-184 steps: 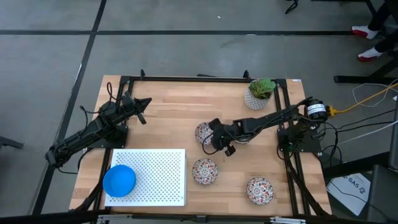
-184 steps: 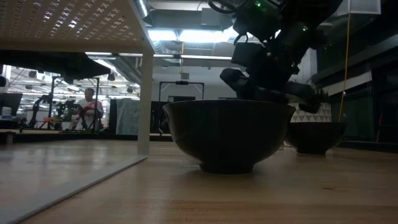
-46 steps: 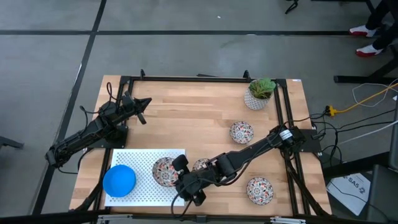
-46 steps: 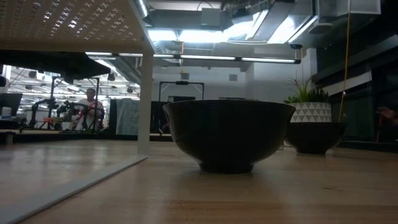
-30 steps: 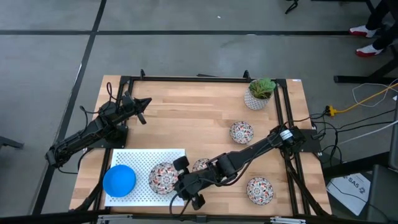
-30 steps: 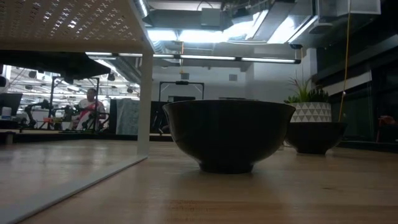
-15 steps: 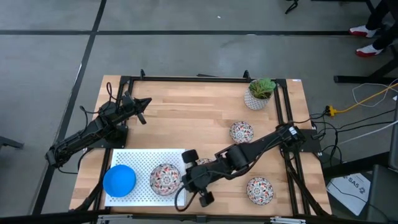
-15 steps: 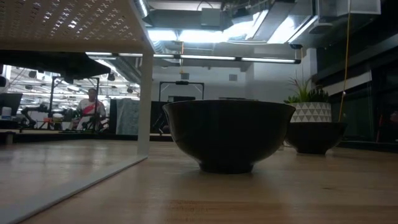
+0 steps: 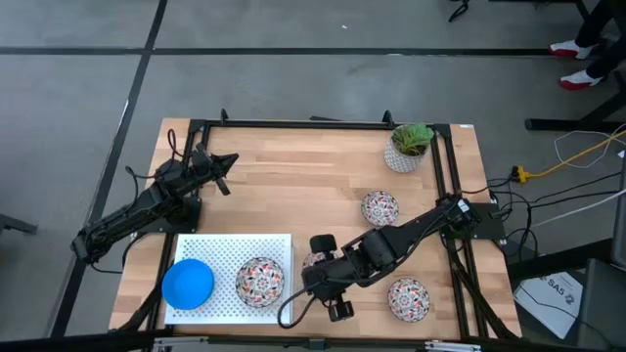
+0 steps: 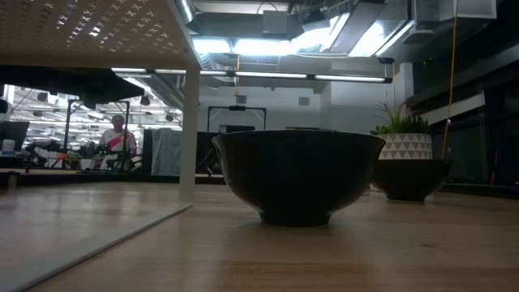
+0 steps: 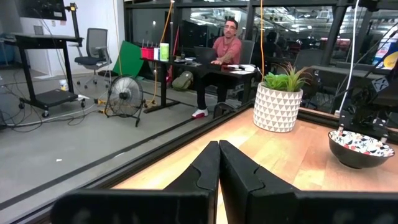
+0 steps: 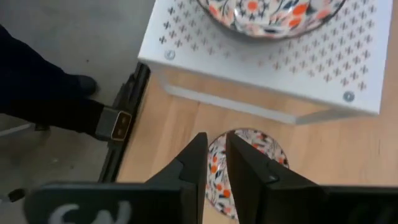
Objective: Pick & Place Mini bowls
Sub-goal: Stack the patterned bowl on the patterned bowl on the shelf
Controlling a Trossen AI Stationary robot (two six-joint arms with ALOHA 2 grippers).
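Note:
A plain blue mini bowl (image 9: 188, 284) and a floral mini bowl (image 9: 260, 281) sit on the white perforated rack (image 9: 235, 246) at the table's near left. Three more floral bowls stand on the wood: one (image 9: 380, 207) at mid right, one (image 9: 408, 299) near the near edge, and one (image 12: 245, 168) mostly hidden below my right gripper. My right gripper (image 9: 301, 279) hovers just right of the rack, pointing toward it, its fingers (image 12: 199, 155) a narrow gap apart and holding nothing. My left gripper (image 11: 217, 149) is shut and waits at the far left (image 9: 220, 161).
A white pot with a green plant (image 9: 409, 147) stands at the far right corner. The rack stands on legs (image 10: 189, 134), with space beneath it. Black frame rails run along the table's edges. A person (image 11: 230, 46) sits in the room beyond the table.
My right gripper has drawn back from the rack toward the table's right, away from the floral bowl. That bowl stays where it stood on the rack. It now hangs over the floral bowl on the wood beside the rack.

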